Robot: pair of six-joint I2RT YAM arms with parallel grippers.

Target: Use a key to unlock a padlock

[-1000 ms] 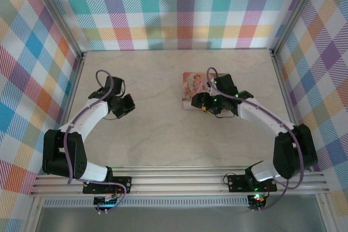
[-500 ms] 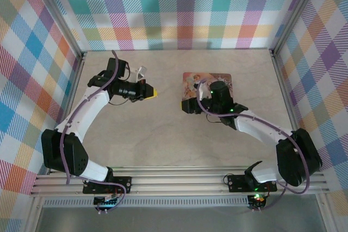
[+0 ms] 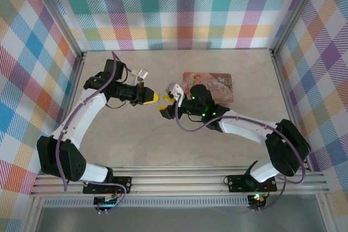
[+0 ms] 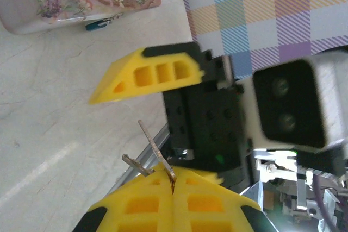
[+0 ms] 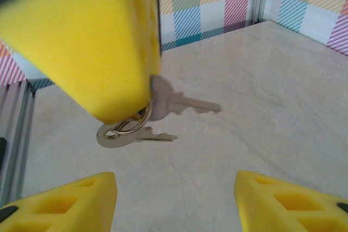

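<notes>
1. The table [image 3: 163, 145] carries everything, and both arms meet over its middle.
2. The pink floral tin [image 3: 217, 84] lies right of centre in the top view, partly under the right arm.
3. The right gripper [image 5: 175, 177] is spread wide with nothing between its fingers, facing the key at close range. The two grippers are very near each other, so a small misjudged approach could knock them together.
4. The left gripper [image 4: 173, 180] is clenched on the key's head alone. With so thin a hold, a bump could twist the key or drop it.
5. The key [image 5: 185, 103] lies level across the right wrist view, its tip pointing to the right of the frame. A spare key [image 5: 142, 135] dangles from the ring [image 5: 122, 129] below it and could snag.
6. The padlock [image 4: 102, 23] lies flat on the table just beside the tin, in the upper left of the left wrist view. Its long axis runs roughly level across the frame, blue body left, shackle right. It lies loose and would likely skid if the key pushes it.
</notes>
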